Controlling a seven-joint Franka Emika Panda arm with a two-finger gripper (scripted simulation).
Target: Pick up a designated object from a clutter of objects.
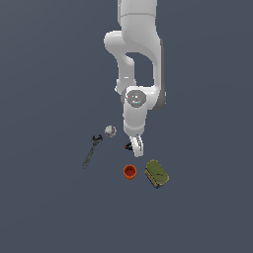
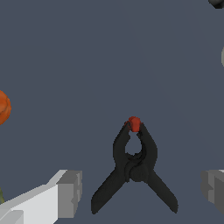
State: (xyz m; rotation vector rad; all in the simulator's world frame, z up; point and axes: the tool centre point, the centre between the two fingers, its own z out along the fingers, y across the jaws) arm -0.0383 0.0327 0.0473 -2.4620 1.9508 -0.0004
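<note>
Gripper (image 2: pixel 139 192) wide open — straddling clamp (image 2: pixel 133 168), untouched.

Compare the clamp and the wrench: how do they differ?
The clamp is short, black, with a red tip and splayed V handles; the wrench is long, slim and dark grey. The clamp lies under the gripper; the wrench lies apart, toward the exterior view's left. Both rest flat on the floor.
</note>
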